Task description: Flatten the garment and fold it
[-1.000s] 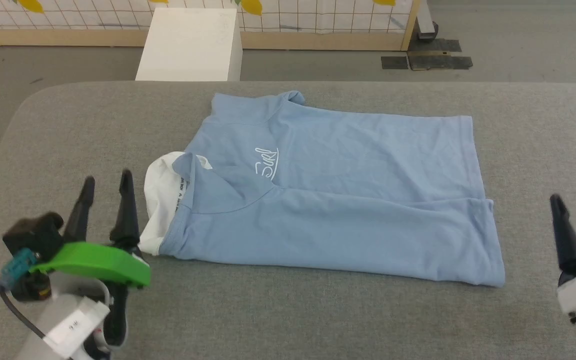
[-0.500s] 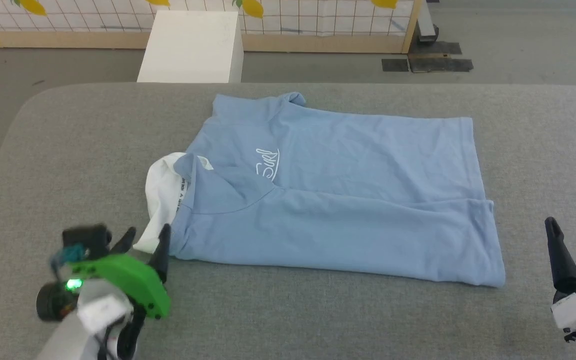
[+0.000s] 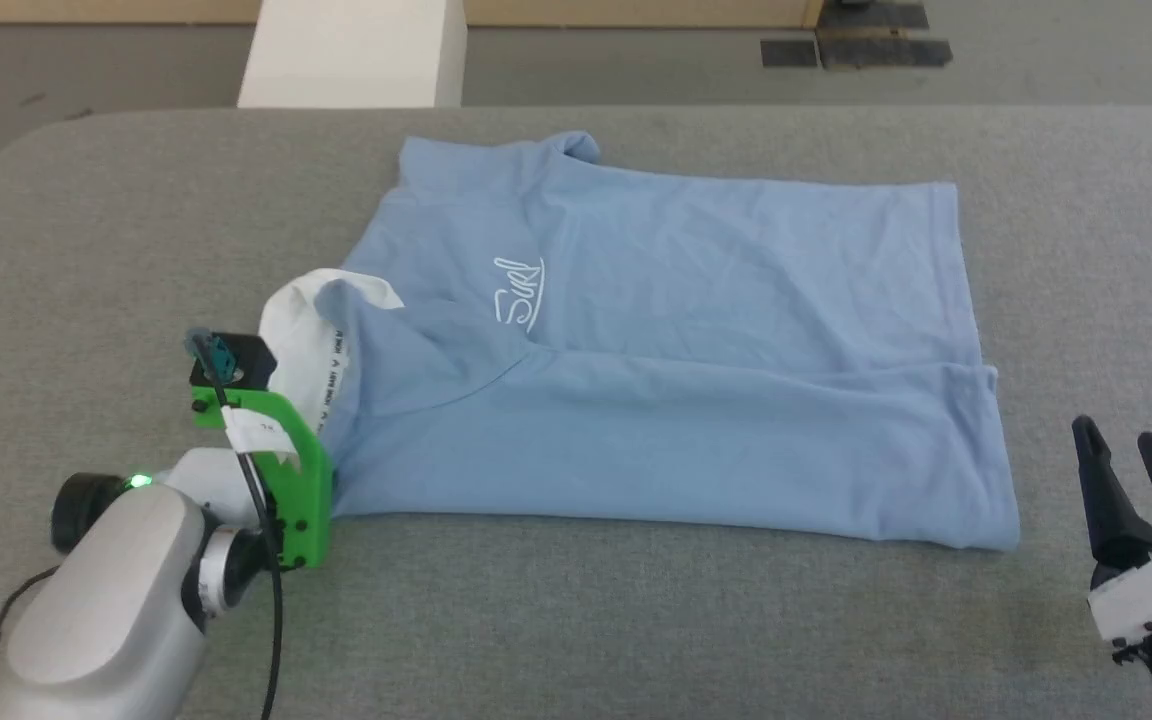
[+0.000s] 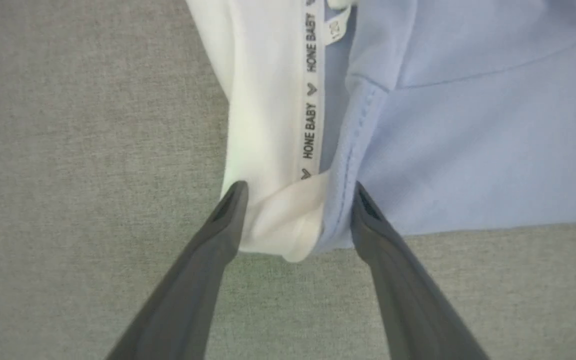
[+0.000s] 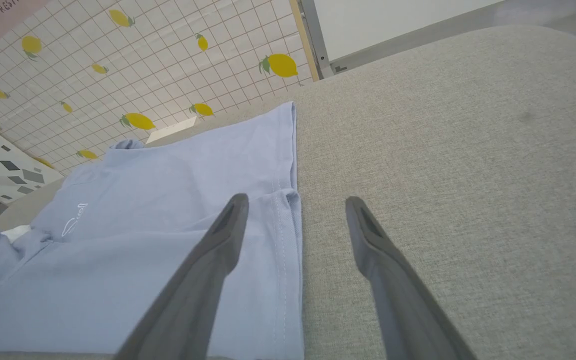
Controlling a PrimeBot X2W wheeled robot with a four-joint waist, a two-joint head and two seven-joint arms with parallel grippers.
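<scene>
Garment (image 3: 656,350) lies left of my right gripper (image 3: 1116,435), spread wide, empty, near its hem; my left gripper (image 4: 298,192), equally wide, straddles its collar (image 4: 268,125).

White cursive script (image 3: 518,292) reading "Surf" runs sideways across the chest of the light blue garment (image 3: 736,330). Inside its white collar (image 4: 263,100), a white neck tape (image 4: 311,90) repeats "HONE BABY" in dark capitals, with a small V-shaped mark between the repeats. A small size tag (image 4: 337,25) beside the tape carries digits too blurred to read with certainty
</scene>
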